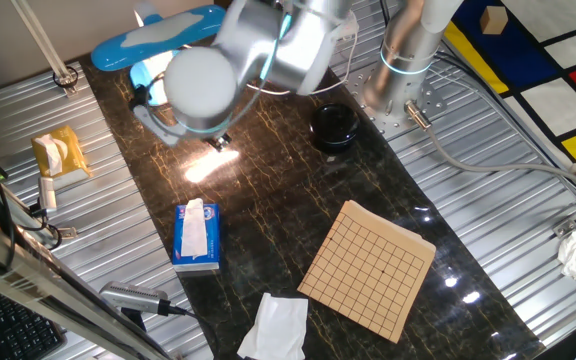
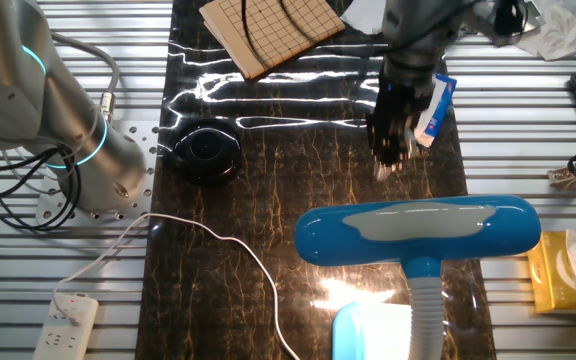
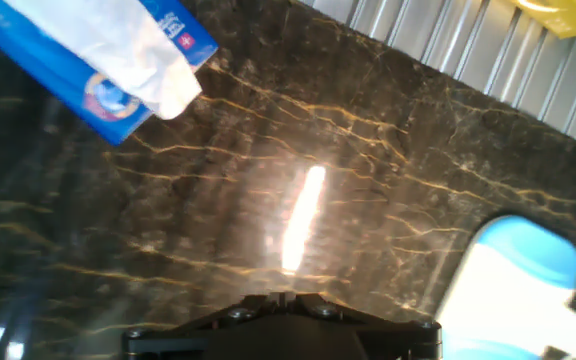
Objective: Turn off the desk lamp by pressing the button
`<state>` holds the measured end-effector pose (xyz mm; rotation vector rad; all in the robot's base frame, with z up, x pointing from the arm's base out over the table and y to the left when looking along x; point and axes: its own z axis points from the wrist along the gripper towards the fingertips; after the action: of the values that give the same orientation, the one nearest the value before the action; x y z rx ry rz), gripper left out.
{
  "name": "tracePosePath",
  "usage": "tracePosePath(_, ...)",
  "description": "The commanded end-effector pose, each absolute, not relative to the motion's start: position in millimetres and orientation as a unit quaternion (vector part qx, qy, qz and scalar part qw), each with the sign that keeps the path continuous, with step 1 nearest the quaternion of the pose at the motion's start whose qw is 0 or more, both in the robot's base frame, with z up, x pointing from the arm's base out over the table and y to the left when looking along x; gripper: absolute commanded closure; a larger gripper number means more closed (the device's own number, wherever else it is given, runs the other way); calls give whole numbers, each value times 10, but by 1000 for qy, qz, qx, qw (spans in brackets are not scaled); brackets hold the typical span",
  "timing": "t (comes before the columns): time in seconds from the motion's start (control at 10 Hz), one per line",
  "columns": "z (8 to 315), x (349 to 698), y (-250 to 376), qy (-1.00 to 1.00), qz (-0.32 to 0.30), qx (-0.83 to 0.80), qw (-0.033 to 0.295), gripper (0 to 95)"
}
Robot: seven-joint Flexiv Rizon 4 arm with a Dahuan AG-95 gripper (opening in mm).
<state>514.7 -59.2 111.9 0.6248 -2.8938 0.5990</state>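
The desk lamp is light blue, with its long oval head [image 1: 158, 35] at the table's far left. In the other fixed view the head [image 2: 418, 232] stands over the brightly lit round base [image 2: 373, 335]. The lamp is on and its glare [image 3: 301, 215] shows on the dark tabletop. The base [image 3: 523, 290] sits at the lower right of the hand view; I cannot make out the button. My gripper [image 1: 219, 141] hangs above the table between the lamp and the tissue box, also shown in the other fixed view [image 2: 392, 155]. Its fingertips meet in the hand view [image 3: 283, 298], holding nothing.
A blue-and-white tissue box [image 1: 197, 235] lies left of centre, close to my gripper [image 2: 435, 108]. A black round object [image 1: 335, 127], a wooden grid board [image 1: 368, 268], a white tissue [image 1: 273, 325] and a yellow pack [image 1: 60, 152] are around. The lamp's white cord [image 2: 218, 240] crosses the table.
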Motion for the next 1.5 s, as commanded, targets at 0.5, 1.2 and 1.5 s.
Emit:
tracePosePath(0.5, 1035, 5276, -1085, -946, 196, 253, 58, 950)
tracePosePath(1.2, 1067, 5324, -1254, -941, 196, 270, 57, 950)
tracePosePath(1.5, 1135, 5294, -1323, -937, 202, 278, 61, 950)
